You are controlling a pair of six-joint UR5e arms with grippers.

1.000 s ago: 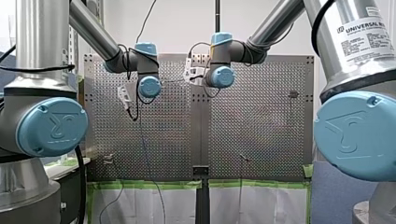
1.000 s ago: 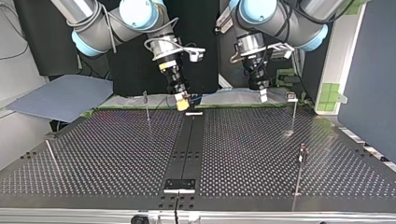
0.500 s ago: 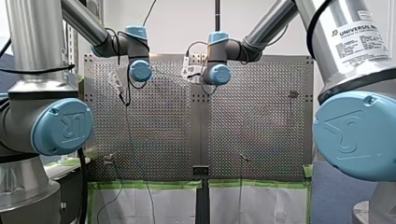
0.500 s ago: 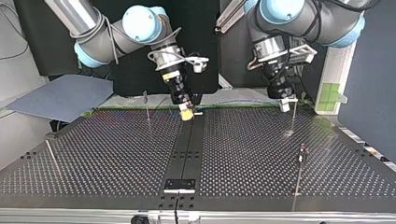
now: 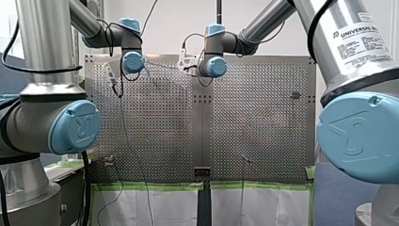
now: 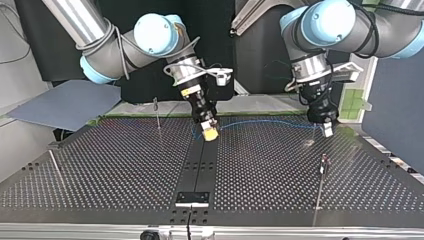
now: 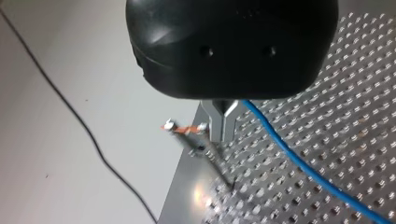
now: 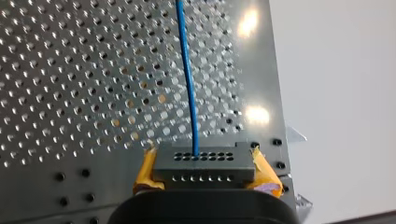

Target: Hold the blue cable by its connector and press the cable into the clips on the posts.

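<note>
My right gripper (image 8: 204,179) has yellow pads and is shut on the grey connector (image 8: 204,165). The blue cable (image 8: 187,79) runs straight out of the connector over the perforated plate. In the top view the cable (image 6: 265,123) stretches level from my right gripper (image 6: 210,134) near the middle strip to my left gripper (image 6: 327,129) at the view's right. My left gripper's metal fingers (image 7: 219,127) are shut, and the cable (image 7: 303,168) trails away from them. A thin post with a clip (image 7: 187,130) stands right beside those fingers.
More thin posts rise from the table: one at the back left (image 6: 157,112), one leaning at the left (image 6: 54,167), one at the right front (image 6: 322,172). A black strip (image 6: 200,165) runs down the table's middle. A thin black wire (image 7: 70,112) crosses the pale surface off the plate.
In the top view both grippers came forward and up over the table. My left gripper swung to the right, to the post there. The blue cable now shows stretched between them.
</note>
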